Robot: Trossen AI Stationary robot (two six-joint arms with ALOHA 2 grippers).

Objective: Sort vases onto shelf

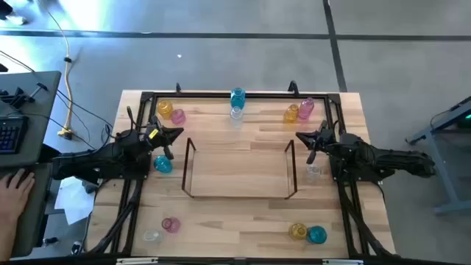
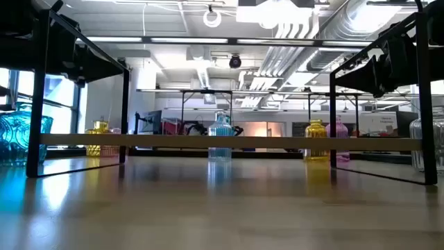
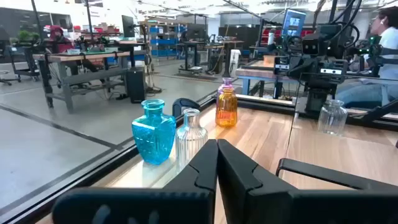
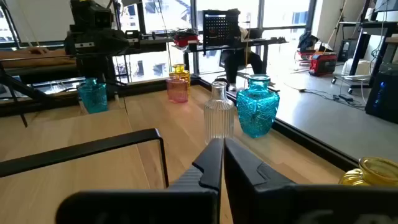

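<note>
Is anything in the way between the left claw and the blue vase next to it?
Nothing visible. The left gripper sits just above the teal vase on the table, bare wood between them.

1. Illumination: bright, even, from overhead ceiling strip fixtures (image 2: 208, 40) and daylight through windows (image 4: 280, 15).
2. Glare: blue-white sheen on the floor (image 1: 110, 29); soft reflections on the table (image 2: 208, 201).
3. Focus: near tabletop blurred in the low view; wrist views sharp.
</note>
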